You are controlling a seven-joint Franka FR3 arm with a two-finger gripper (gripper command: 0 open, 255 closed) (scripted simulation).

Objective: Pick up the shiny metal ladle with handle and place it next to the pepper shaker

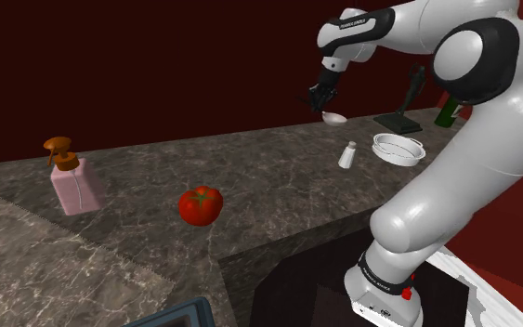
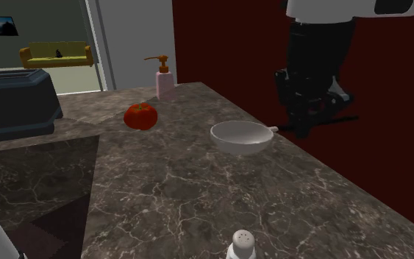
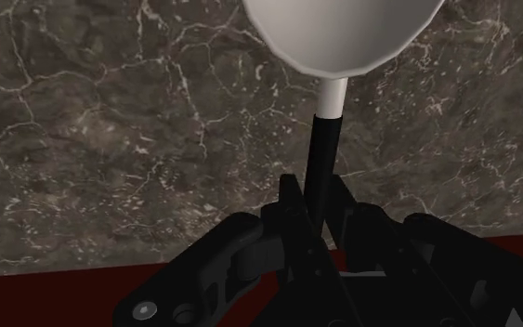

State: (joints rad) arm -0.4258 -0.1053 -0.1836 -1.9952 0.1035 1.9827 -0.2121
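— As far as the wrist view shows, the gripper (image 3: pixel 317 200) is almost closed: its two fingers (image 3: pixel 291 209) clasp the black part of the handle of the ladle (image 3: pixel 343 32) between them. The cup of the ladle is drawn white, with a plain inside.

— And where is the ladle over the counter (image 1: pixel 278 176)?

— At the far edge, close to the dark red wall (image 2: pixel 227 44). In the second exterior view the cup is low over the marble. Whether it touches, I cannot tell.

— And the pepper shaker (image 1: pixel 347 155)?

— It stands apart from the ladle, nearer to the front edge. Bare marble lies between them.

— Which other containers do you see?

— A white bowl (image 1: pixel 398 147) stands just beside the shaker, on the shoulder view's right, and its inside shows a pale surface. A pink soap bottle (image 1: pixel 71 183) with a brown pump stands far to the left. What it holds, I cannot tell.

— And around them?

— A red tomato (image 1: pixel 200 205) lies between the soap bottle and the shaker. Behind the bowl, near the wall, is a black stand (image 1: pixel 400 118). A green bottle (image 1: pixel 448 113) is partly hidden by the arm (image 1: pixel 491 139). In the second exterior view a dark box-like appliance (image 2: pixel 14 103) stands on the left.
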